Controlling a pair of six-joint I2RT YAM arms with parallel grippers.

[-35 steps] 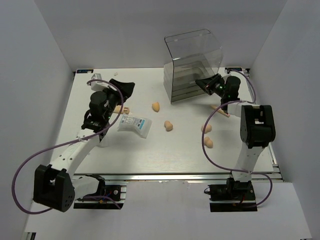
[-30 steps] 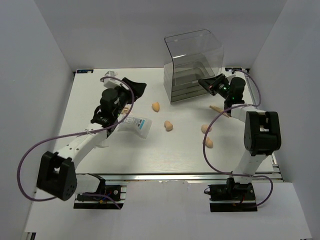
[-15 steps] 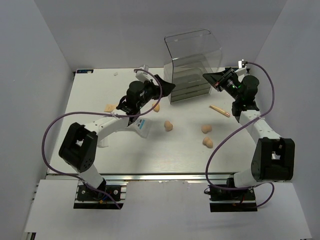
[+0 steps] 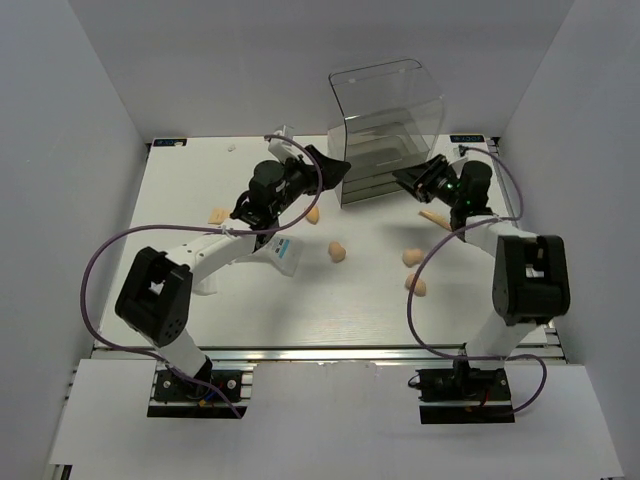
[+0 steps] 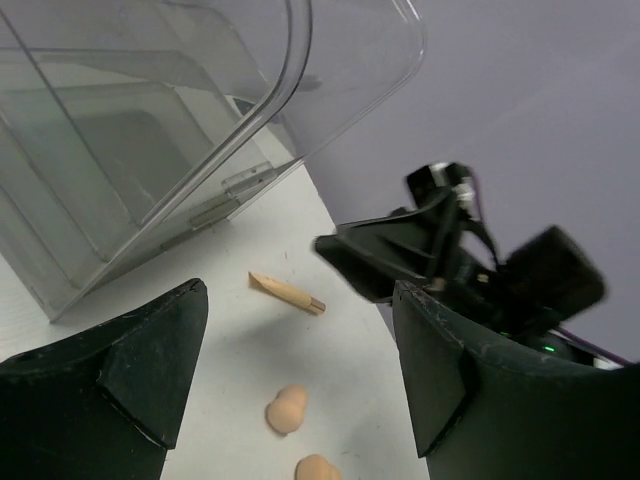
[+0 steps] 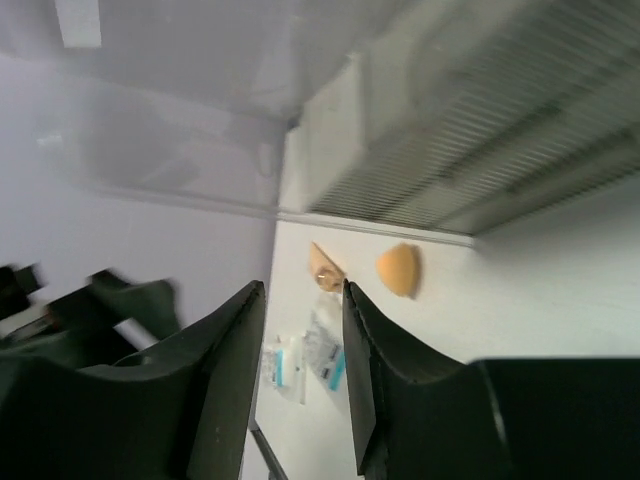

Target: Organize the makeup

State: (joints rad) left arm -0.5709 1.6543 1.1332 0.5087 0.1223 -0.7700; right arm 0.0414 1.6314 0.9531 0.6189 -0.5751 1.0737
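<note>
We've got the left gripper [image 4: 335, 170] spread wide and empty, and the right gripper [image 4: 408, 172] at a narrow gap, empty too. The sponges [image 4: 338, 251] lie loose mid-table, stick [image 4: 437, 219] at 3 o'clock, packets [image 4: 287, 252] and tube [image 4: 219, 214] at 9.

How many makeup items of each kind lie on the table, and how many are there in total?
Peach sponges: 4
Peach stick: 1
Clear packets: 2
Beige tube: 1
Total: 8
</note>
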